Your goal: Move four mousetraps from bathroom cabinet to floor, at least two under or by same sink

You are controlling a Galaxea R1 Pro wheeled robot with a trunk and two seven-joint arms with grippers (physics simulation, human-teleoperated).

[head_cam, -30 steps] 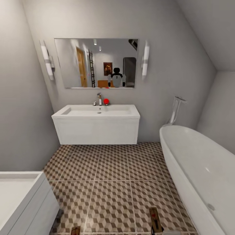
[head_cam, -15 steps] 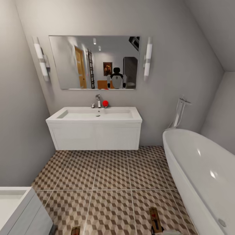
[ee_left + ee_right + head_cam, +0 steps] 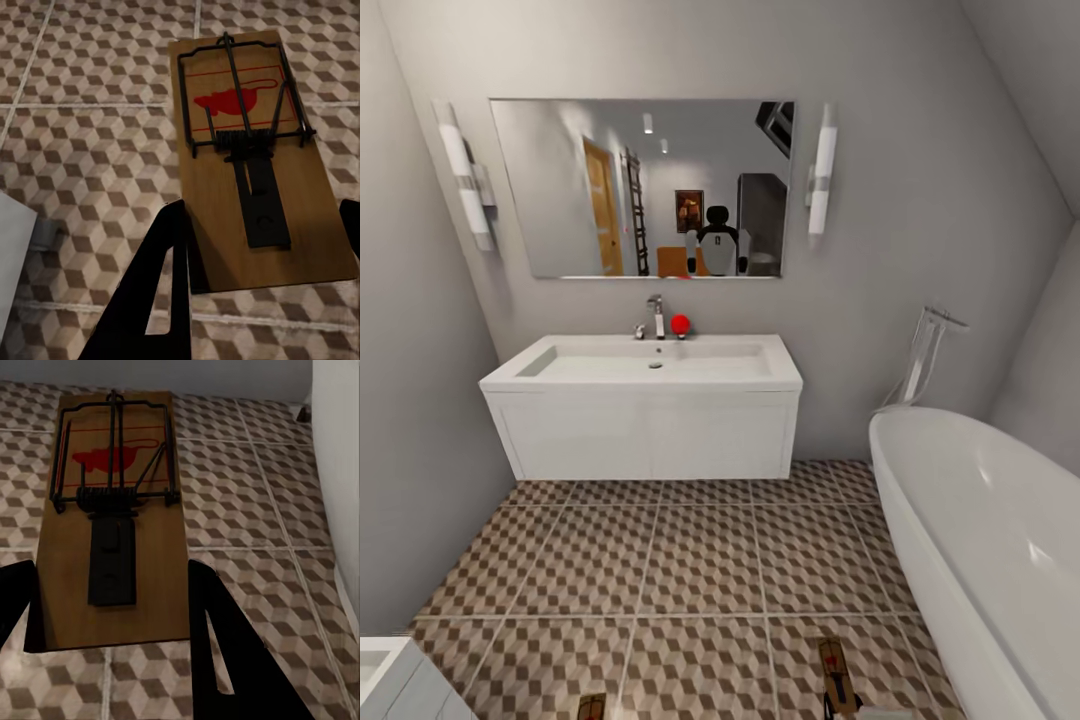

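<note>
Jaws, both arms: each pair pinches one trap between its tips, left trap (image 3: 251, 150), right trap (image 3: 112, 510), carried above the floor (image 3: 700, 560). Sink (image 3: 645, 365) ahead, well apart. Risk: slack grip, trap dropping early.

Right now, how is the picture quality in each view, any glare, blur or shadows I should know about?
Head view: even soft light, a bright sheen on the bathtub rim, the mirror reflection slightly soft, walls bowed by the wide lens. Left wrist view: the mousetrap is sharp, the hand's fingers are black silhouettes. Right wrist view: the trap there is crisp, lit dimly, with little shadow on the tiles.
</note>
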